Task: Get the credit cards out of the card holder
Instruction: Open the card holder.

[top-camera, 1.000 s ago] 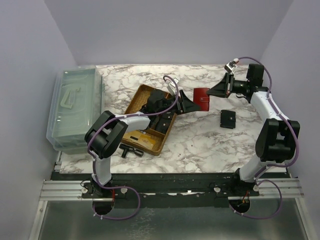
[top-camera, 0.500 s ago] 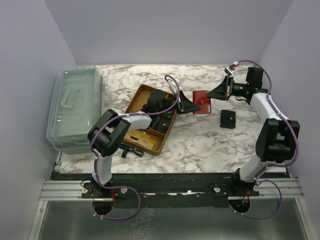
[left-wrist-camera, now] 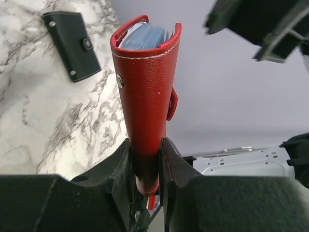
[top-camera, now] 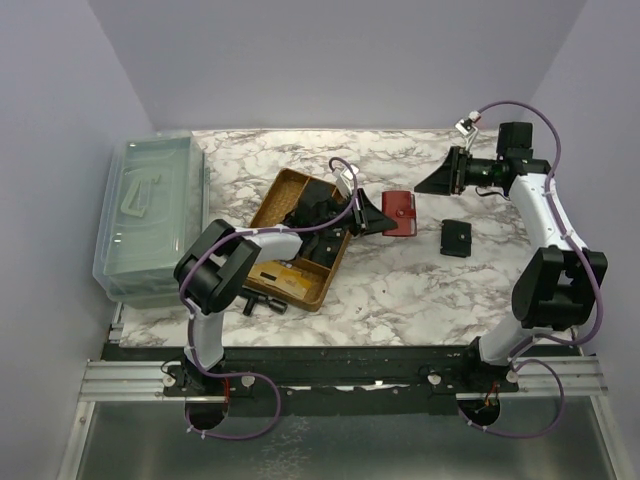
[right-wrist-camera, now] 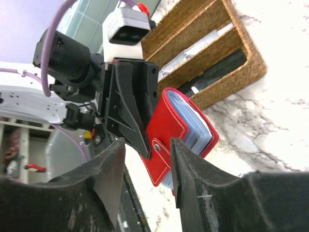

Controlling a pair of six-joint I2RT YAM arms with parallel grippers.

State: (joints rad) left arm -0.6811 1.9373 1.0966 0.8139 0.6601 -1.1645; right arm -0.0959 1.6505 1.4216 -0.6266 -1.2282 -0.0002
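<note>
Near the middle of the table (top-camera: 400,290), just right of the wicker tray (top-camera: 300,240), the left gripper (top-camera: 383,216) pinches the red card holder (top-camera: 402,213) by its lower end, its jaws pressed against both faces of the leather. The left wrist view shows the holder standing upright out of the jaws, its snap tab hanging off one side and the bluish card sleeves (left-wrist-camera: 142,37) showing at its open top. The right gripper (top-camera: 428,184) hangs toward the far right corner, apart from the holder, pointing its way. Its jaws are spread with nothing between them, and its wrist view looks through the gap at the holder. A black card wallet (top-camera: 456,238) lies flat on the table to the right of the red one, closed. A clear plastic bin (top-camera: 150,215) sits along the left edge, and a small black T-shaped tool (top-camera: 262,301) lies by the tray's near corner.
</note>
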